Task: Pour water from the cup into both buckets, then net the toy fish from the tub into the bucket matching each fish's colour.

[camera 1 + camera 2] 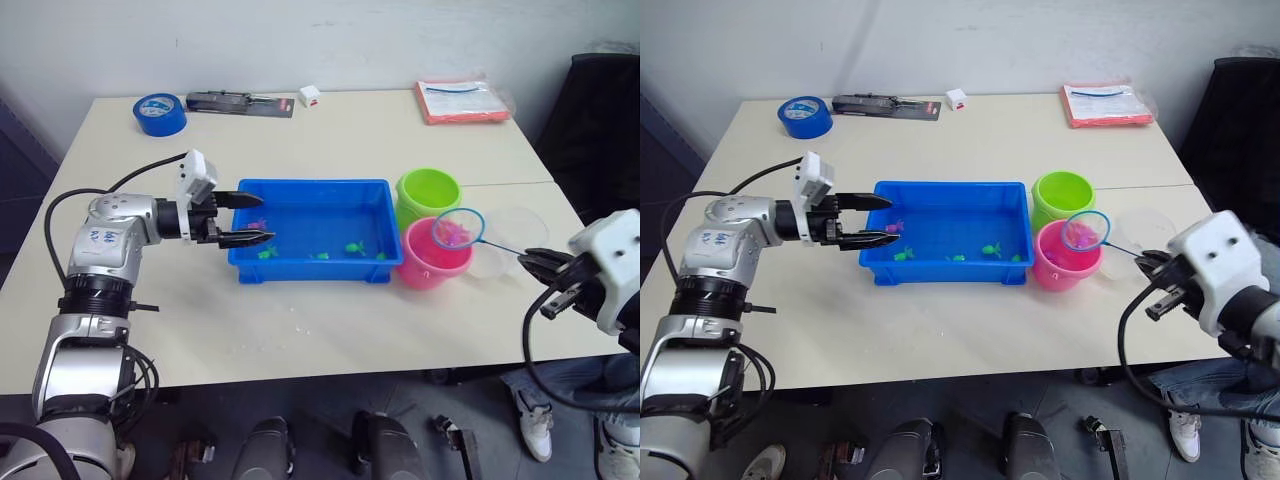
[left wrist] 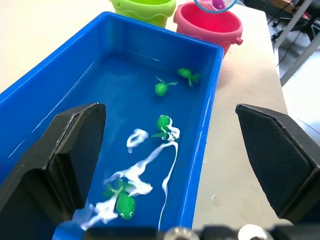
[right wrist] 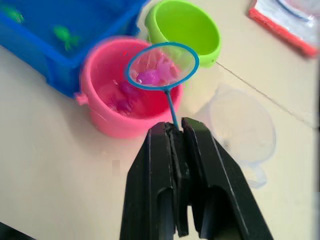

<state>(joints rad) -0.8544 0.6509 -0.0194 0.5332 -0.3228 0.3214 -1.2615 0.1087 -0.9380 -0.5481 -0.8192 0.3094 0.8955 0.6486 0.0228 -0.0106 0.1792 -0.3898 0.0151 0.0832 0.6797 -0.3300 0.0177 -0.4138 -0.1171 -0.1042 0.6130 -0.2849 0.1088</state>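
The blue tub (image 1: 312,187) sits mid-table with several green toy fish (image 2: 163,122) and one pink fish (image 1: 257,224) in its water. My left gripper (image 1: 267,219) is open, its fingers (image 2: 62,152) straddling the tub's left end. To the tub's right stand the lime green bucket (image 1: 428,190) and the pink bucket (image 1: 435,265). My right gripper (image 3: 172,129) is shut on the net's thin handle. The net's blue ring (image 3: 161,65) hovers over the pink bucket with a pink fish (image 3: 150,76) in its mesh. More pink shapes lie inside that bucket. The clear cup (image 1: 508,240) stands just right of the buckets.
At the table's far edge lie a blue tape roll (image 1: 159,113), a black tool pack (image 1: 240,102), a small white box (image 1: 309,95) and a red-edged packet (image 1: 463,100). A dark chair (image 1: 600,110) stands at the right. A person's shoe (image 1: 535,425) is on the floor at the lower right.
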